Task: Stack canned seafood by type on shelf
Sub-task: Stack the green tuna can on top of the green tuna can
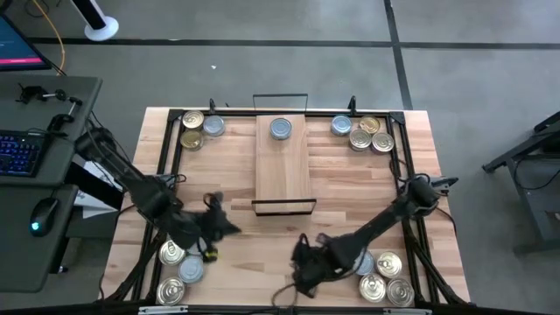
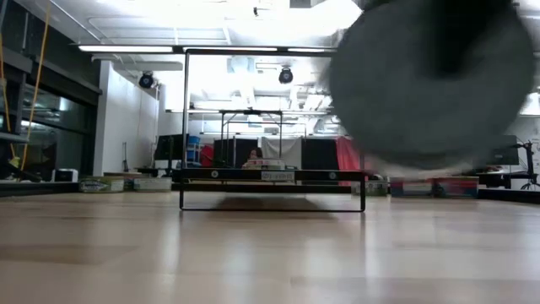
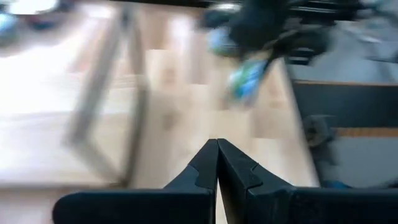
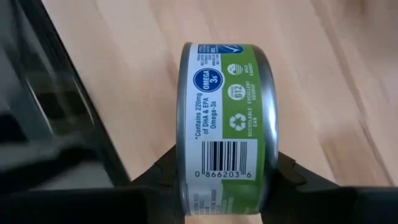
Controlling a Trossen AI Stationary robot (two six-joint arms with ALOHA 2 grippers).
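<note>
We see bare table (image 1: 350, 188) either side of the shelf (image 1: 283, 171), one silver-blue tin (image 1: 280, 129) at its far end. The right gripper (image 4: 224, 171), low near the front edge, clamps a green-labelled tin (image 4: 225, 127) (label sideways); the left gripper (image 3: 217, 163) is pressed together.

Beyond my table lies a grey floor (image 1: 350, 22); at the upper left of the high view sits a desk (image 1: 39, 166) with keyboard (image 1: 19, 150) and mouse (image 1: 44, 210). Ceiling lights (image 2: 219, 17) glare brightly in the low view.
</note>
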